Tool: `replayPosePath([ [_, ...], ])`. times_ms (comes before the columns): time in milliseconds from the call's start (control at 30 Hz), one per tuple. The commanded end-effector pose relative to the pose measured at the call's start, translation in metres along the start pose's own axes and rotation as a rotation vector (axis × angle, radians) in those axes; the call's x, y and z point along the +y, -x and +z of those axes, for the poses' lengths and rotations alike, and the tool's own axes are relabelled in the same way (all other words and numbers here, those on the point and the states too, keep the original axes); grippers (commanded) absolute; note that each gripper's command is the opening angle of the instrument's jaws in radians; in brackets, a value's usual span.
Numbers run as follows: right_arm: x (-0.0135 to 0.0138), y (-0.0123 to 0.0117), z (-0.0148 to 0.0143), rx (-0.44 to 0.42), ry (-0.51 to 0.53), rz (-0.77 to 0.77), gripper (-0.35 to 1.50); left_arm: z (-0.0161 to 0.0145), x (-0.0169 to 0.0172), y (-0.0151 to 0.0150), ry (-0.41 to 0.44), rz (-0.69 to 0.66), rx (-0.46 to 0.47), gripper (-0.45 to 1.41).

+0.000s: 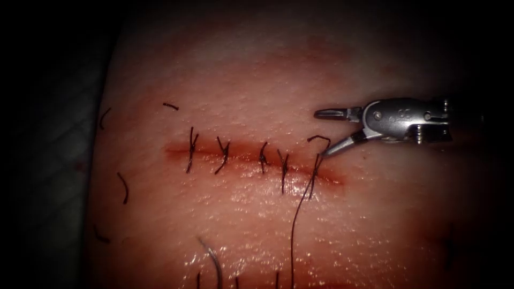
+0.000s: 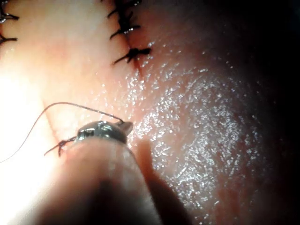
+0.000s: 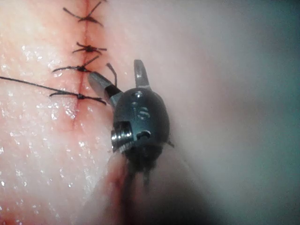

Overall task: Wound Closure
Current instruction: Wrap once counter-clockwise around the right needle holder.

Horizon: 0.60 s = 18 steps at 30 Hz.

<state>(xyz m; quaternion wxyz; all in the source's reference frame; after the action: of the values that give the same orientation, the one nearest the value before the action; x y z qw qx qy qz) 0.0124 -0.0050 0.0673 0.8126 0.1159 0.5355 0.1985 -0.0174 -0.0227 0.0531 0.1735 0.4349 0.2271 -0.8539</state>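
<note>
Nearest the endoscope, at the near edge of the tissue [image 1: 257,69], lies the curved needle [image 1: 213,257], a pale grey arc raised off the wet surface, held by the left tool just out of this view and, as far as can be seen, not in the tissue. Across the middle runs the cut [image 1: 251,155], a reddish line crossed by five dark stitches [image 1: 222,155]. From the stitch furthest right, a long thread [image 1: 294,230] trails toward the near edge, passing to the right of the needle. Short cut ends of thread [image 1: 124,187] lie scattered on the tissue left of the cut. On the right side, the right tool [image 1: 327,131] hangs with its jaws spread wide; the lower jaw's tip sits just beside the last stitch's knot tails, and the jaws hold nothing. The right wrist view confirms the right tool [image 3: 119,75] parted beside that stitch. In the left wrist view, the left tool [image 2: 105,131] appears with the curved needle arching from its tip, held in its jaws.
</note>
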Motion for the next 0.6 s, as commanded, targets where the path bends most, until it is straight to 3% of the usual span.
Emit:
replayPosePath([
  [33, 0.0002, -0.0003, -0.0008, 0.014, 0.039, 0.024, 1.31, 0.0001, -0.0008, -0.0001, -0.031, 0.004, 0.009, -0.45],
  [67, 0.0002, -0.0009, -0.0021, 0.03, 0.083, 0.005, 1.31, -0.0014, -0.0028, -0.0004, -0.105, 0.018, 0.019, -0.45],
  [200, -0.0007, -0.0016, -0.0041, 0.063, 0.145, -0.014, 1.26, -0.0036, -0.0056, -0.0007, -0.199, 0.032, 0.05, -0.45],
  [300, -0.0037, -0.0024, -0.0056, 0.057, 0.179, -0.066, 1.13, -0.006, -0.0088, -0.0009, -0.303, 0.037, 0.074, -0.45],
  [333, -0.0049, -0.0027, -0.0058, 0.075, 0.167, -0.075, 1.01, -0.0064, -0.0094, -0.0009, -0.321, 0.038, 0.085, -0.45],
  [367, -0.0058, -0.0028, -0.0058, 0.092, 0.146, -0.08, 0.73, -0.007, -0.0101, -0.0009, -0.341, 0.037, 0.1, -0.45],
  [400, -0.0058, -0.0028, -0.0058, 0.092, 0.146, -0.08, 0.73, -0.007, -0.0101, -0.0009, -0.341, 0.037, 0.1, -0.45],
  [467, -0.0083, -0.0034, -0.0052, 0.131, 0.113, -0.111, -0.32, -0.008, -0.0115, -0.0009, -0.364, 0.037, 0.132, -0.45],
  [600, -0.0101, -0.004, -0.0035, 0.16, 0.093, -0.137, -0.35, -0.0086, -0.0127, -0.001, -0.366, 0.039, 0.145, -0.45],
])
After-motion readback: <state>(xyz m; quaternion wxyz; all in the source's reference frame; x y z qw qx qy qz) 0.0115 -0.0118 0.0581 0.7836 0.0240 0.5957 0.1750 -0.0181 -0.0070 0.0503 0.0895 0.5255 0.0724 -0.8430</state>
